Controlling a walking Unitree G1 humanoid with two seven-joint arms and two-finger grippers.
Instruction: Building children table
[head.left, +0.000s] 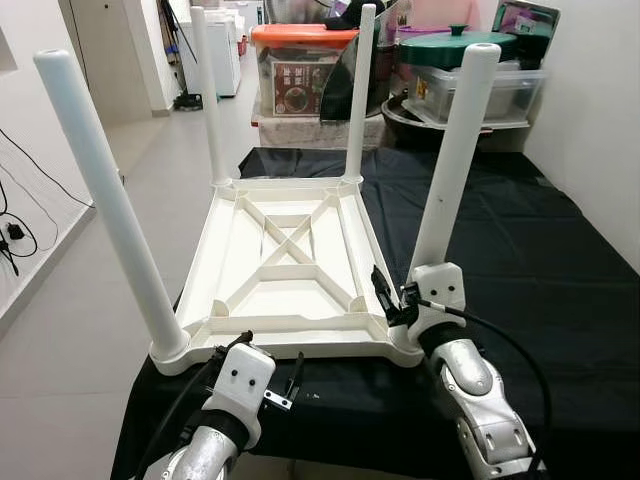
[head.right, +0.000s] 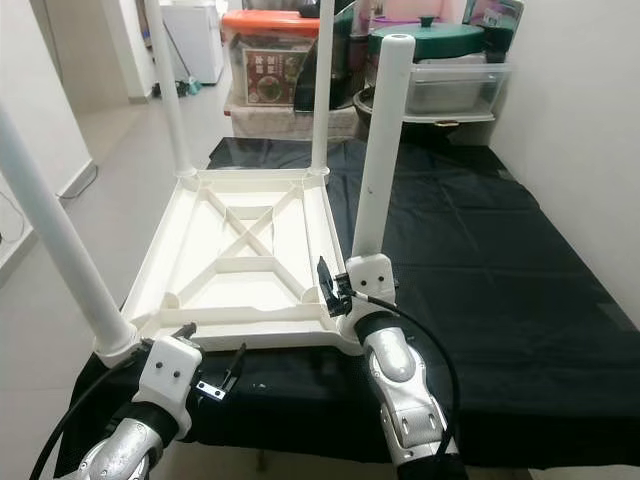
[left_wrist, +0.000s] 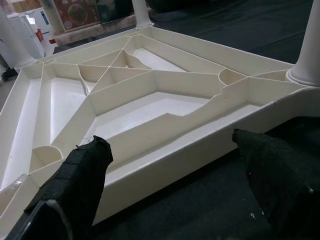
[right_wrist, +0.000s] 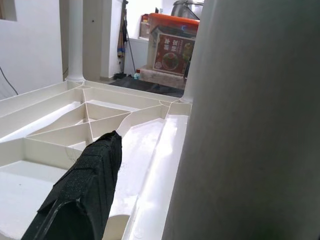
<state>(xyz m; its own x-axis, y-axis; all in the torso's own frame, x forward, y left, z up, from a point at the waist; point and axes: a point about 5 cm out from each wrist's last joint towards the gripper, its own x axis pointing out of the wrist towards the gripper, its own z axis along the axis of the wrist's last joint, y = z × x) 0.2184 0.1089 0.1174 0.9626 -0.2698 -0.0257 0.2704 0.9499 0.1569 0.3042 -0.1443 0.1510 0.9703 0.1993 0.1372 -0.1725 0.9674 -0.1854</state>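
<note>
Right gripper (head.left: 385, 300): jaws around the near-right leg (head.left: 455, 160), lower right of frame.
Left gripper (left_wrist: 175, 175): jaws open, just before the upturned table (head.left: 285, 265) edge.

Showing two silver metallic arms of rounded, segmented shells with dark seams and small recessed screws. Carrying at each wrist a white boxy housing dotted with small dark screw holes. Ending in the left claw (head.left: 272, 372) and the right claw (head.left: 390, 297), each with long black fingers; fingers (left_wrist: 82, 172) looking matte, rough-textured and flecked with pale specks. Trailing black cables: a looping one along the right forearm, a bundle beside the left.
</note>
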